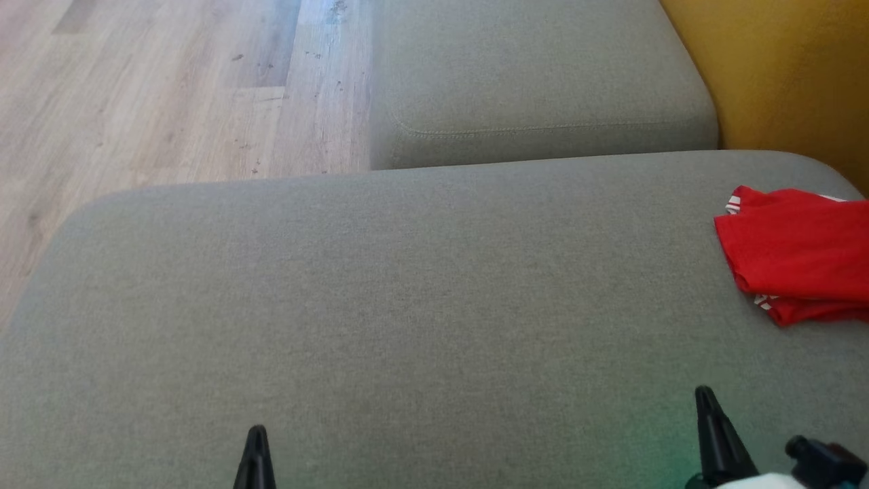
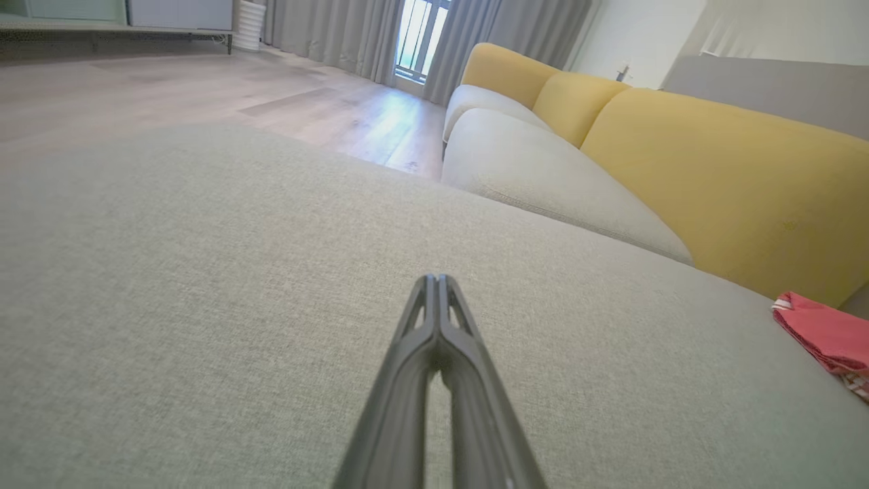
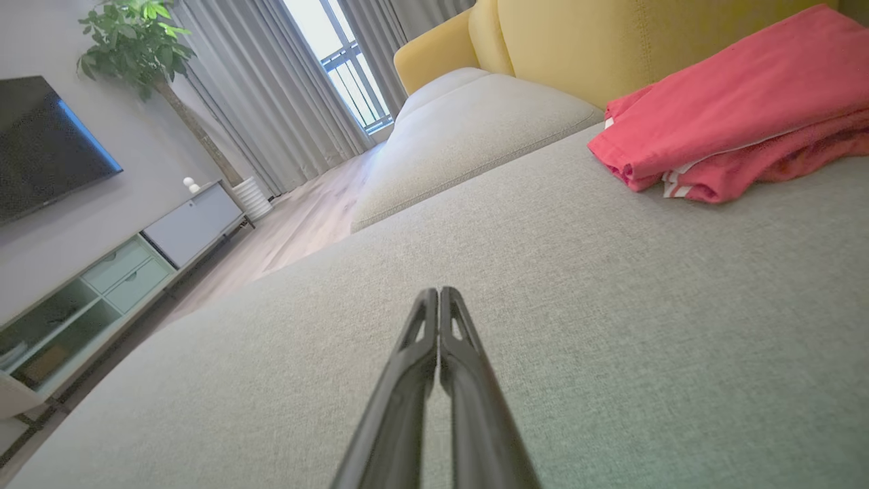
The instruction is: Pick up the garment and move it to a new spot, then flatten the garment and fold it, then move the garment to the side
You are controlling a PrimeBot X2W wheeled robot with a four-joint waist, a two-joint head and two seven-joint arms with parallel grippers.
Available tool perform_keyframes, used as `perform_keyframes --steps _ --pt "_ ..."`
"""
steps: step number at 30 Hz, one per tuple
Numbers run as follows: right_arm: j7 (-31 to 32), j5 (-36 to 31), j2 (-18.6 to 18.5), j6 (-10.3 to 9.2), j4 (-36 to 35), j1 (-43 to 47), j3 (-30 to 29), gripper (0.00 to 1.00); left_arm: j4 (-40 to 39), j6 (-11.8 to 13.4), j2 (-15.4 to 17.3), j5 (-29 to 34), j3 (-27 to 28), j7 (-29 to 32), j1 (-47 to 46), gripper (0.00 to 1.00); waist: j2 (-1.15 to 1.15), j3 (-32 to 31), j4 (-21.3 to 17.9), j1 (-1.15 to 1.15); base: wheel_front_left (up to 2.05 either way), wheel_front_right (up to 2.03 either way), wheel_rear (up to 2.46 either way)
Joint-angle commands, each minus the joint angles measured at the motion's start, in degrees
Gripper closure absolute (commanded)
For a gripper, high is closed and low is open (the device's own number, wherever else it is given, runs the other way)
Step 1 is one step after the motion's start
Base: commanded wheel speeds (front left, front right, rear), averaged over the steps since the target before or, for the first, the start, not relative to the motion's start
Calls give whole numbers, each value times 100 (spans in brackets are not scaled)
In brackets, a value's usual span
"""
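Head view: a folded red garment [image 1: 798, 251] lies at the right edge of the grey sofa cushion [image 1: 407, 305], ahead and to the right of the right gripper [image 1: 704, 394]; the left gripper [image 1: 257, 433] sits well apart from it, both jaws clenched tight, empty

You will find no readable text, label, brand, number or sign in any view. The white stripes on the garment [image 3: 733, 102], at the upper right of the right wrist frame, are plain trim, not lettering.
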Motion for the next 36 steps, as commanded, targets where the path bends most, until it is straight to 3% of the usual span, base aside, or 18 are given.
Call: perform_keyframes --steps 1,36 --pt "35 159 0 9 -164 -343 -36 100 -140 -42 52 -157 121 33 -322 100 0 8 -2 0 0 0 0" --pt "572 2343 59 21 -102 -872 -358 100 135 -494 113 -2550 639 533 -946 100 0 235 -60 0 0 0 0"
